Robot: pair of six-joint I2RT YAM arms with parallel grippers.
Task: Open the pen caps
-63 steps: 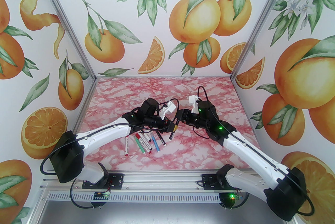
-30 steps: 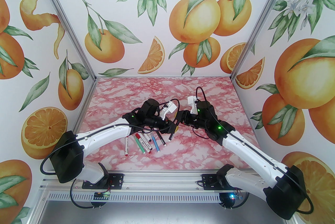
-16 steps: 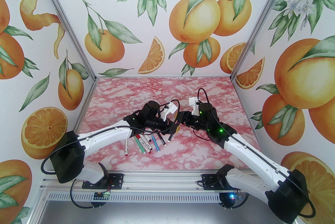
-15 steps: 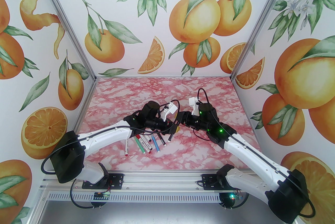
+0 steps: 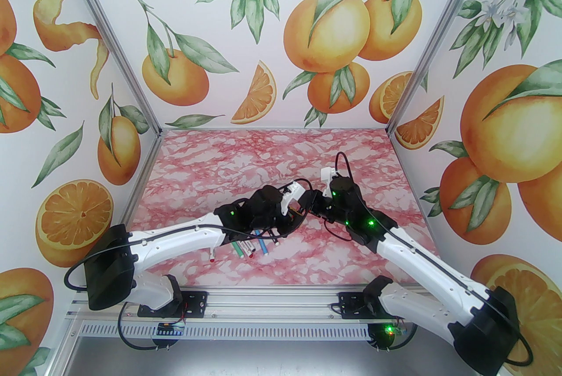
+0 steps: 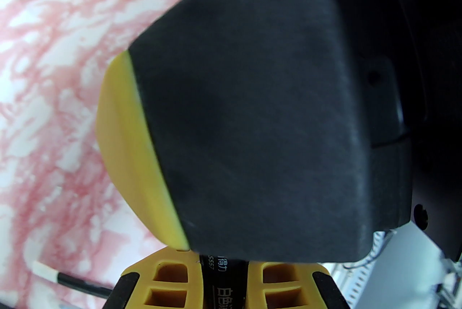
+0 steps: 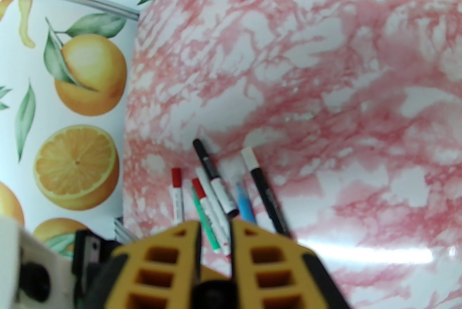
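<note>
Black pen (image 6: 226,291) — left hand (image 6: 223,264), right hand (image 7: 215,230) both grip | long axis hand-to-hand

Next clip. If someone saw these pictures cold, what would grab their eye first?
The loud orange-print walls around the pink marbled table hit first. Then the two arms meeting mid-table, with the left gripper and right gripper both shut on one black pen. A fan of loose pens lies on the table just beside them, toward the near edge.
</note>
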